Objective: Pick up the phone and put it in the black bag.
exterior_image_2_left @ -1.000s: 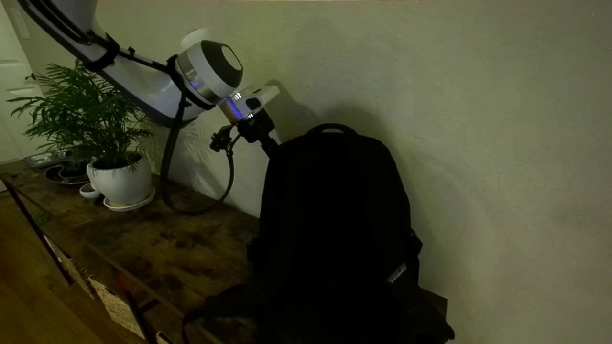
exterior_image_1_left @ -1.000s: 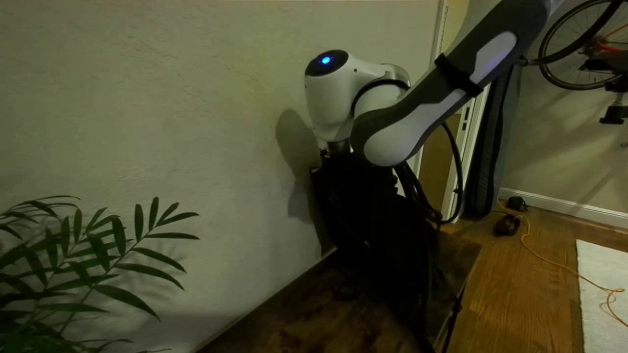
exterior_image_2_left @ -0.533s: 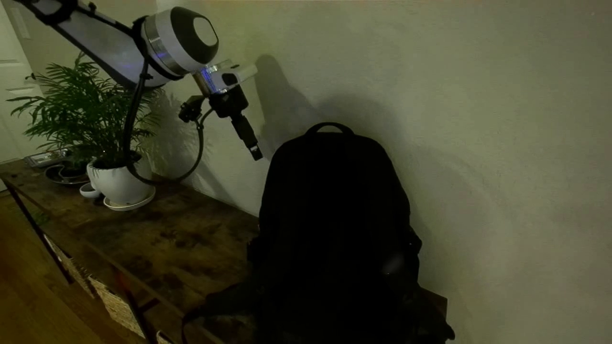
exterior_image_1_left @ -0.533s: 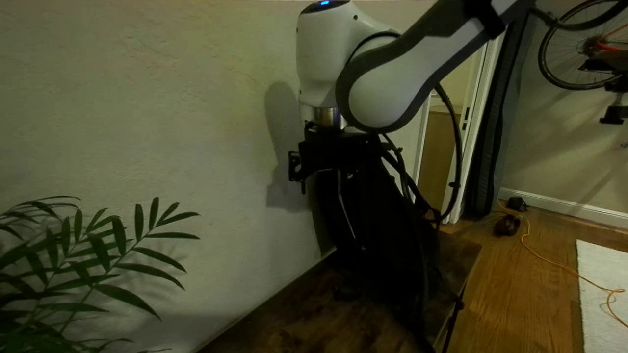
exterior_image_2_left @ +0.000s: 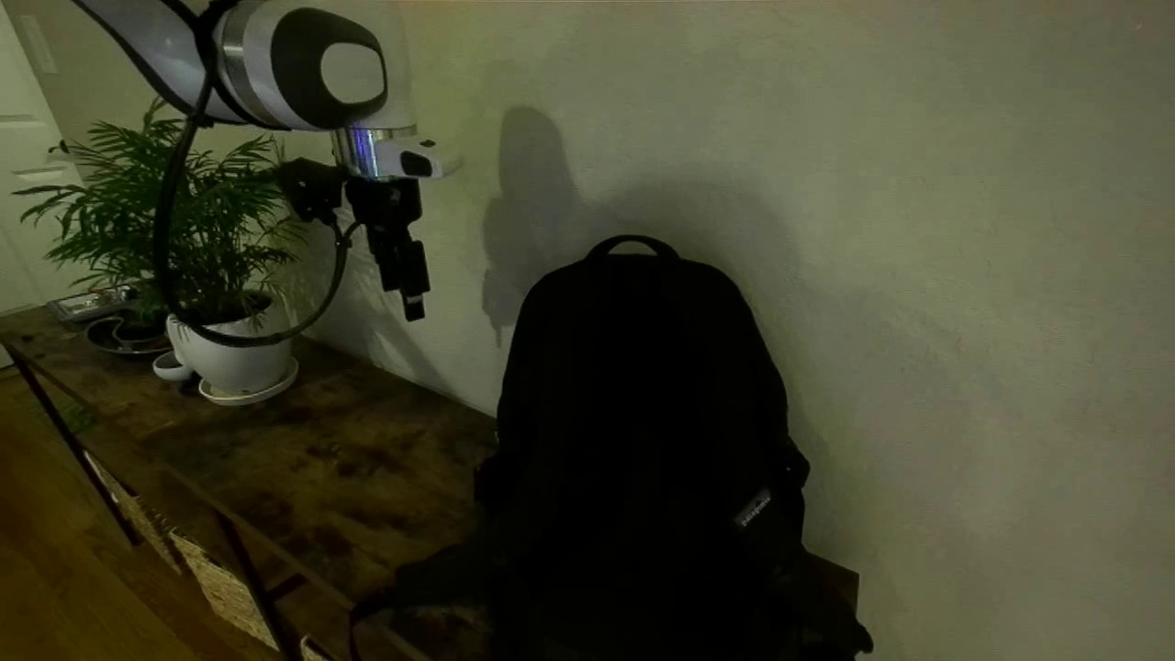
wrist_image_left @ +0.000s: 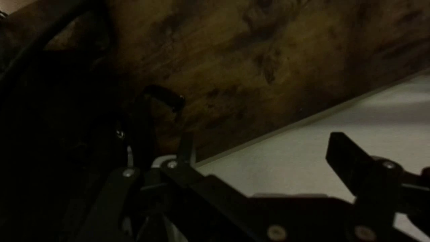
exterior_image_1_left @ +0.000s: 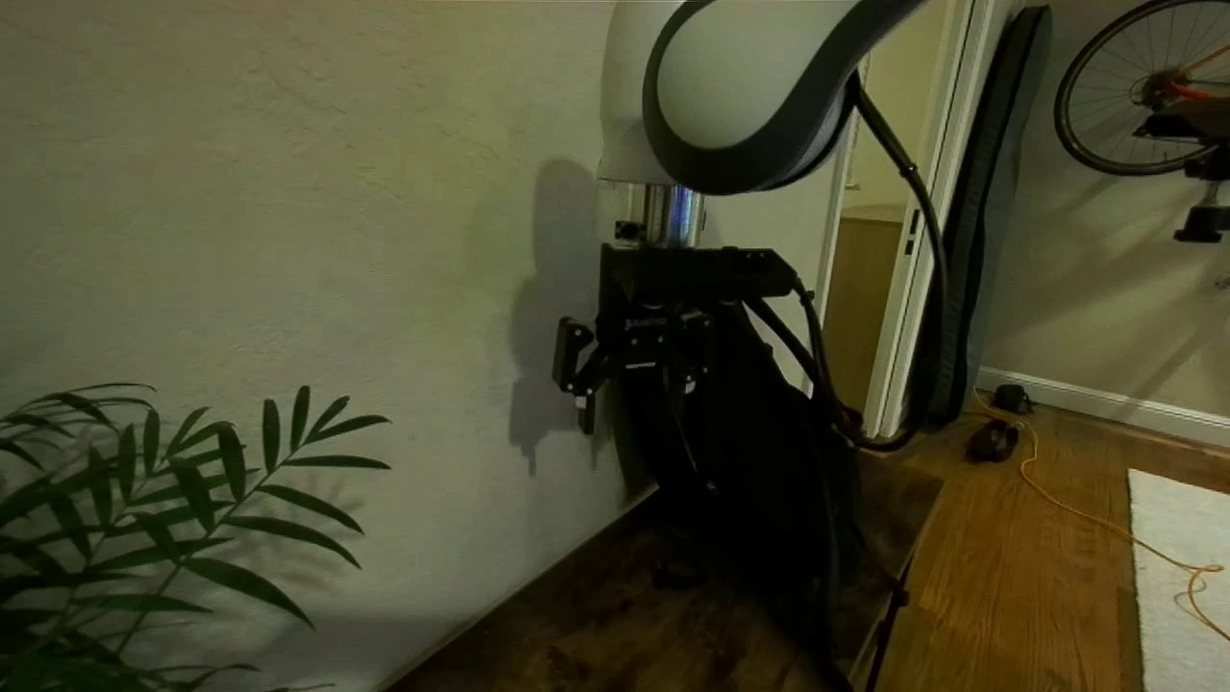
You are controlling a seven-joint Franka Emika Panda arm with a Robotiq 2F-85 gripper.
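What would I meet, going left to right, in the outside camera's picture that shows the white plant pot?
Pale door → white plant pot → robot's gripper → black bag.

A home: in an exterior view, a bicycle (exterior_image_1_left: 1161, 88) shows at two o'clock, a rug (exterior_image_1_left: 1180, 511) on wooden floor (exterior_image_1_left: 1019, 577) at four, a houseplant (exterior_image_1_left: 192, 492) at eight.

Your mottled brown, wood-grained table (exterior_image_2_left: 358, 441) carries an upright black fabric backpack (exterior_image_2_left: 643, 431); well apart you have a round white saucer (exterior_image_2_left: 243, 398) under a white pot (exterior_image_2_left: 237, 364), a small white bowl (exterior_image_2_left: 171, 369), a dark round dish (exterior_image_2_left: 115, 348) and a silvery tray (exterior_image_2_left: 81, 307).
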